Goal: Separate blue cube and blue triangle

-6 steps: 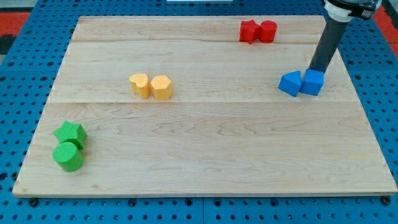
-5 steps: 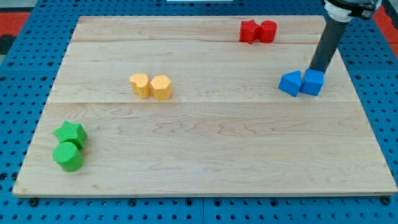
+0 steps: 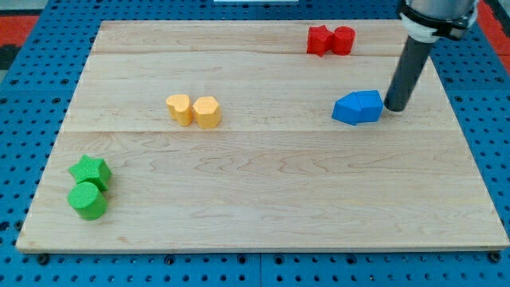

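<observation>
The blue cube (image 3: 367,105) and the blue triangle (image 3: 345,109) lie pressed together on the wooden board (image 3: 255,191), right of centre, the triangle on the view's left of the cube. My tip (image 3: 394,107) stands right against the cube's right side. The dark rod rises from it toward the view's top right.
Two red blocks (image 3: 331,39) sit together near the board's top edge. Two yellow blocks (image 3: 194,110) sit left of centre. A green star (image 3: 89,170) and a green cylinder (image 3: 87,200) sit at the bottom left. A blue pegboard (image 3: 24,112) surrounds the board.
My tip has moved from behind the cube to its right side and pushed leftward. Both blue blocks slid to the view's left together and remain touching.
</observation>
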`<move>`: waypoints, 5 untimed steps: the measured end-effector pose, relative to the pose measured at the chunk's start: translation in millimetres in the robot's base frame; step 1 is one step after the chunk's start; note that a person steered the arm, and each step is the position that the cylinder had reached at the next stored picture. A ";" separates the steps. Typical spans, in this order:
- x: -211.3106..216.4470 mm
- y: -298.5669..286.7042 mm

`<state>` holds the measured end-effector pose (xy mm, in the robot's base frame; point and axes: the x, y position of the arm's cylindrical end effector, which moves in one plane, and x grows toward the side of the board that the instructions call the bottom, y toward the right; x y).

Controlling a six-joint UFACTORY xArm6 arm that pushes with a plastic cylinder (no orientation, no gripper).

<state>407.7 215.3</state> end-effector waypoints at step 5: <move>4.9 -80.1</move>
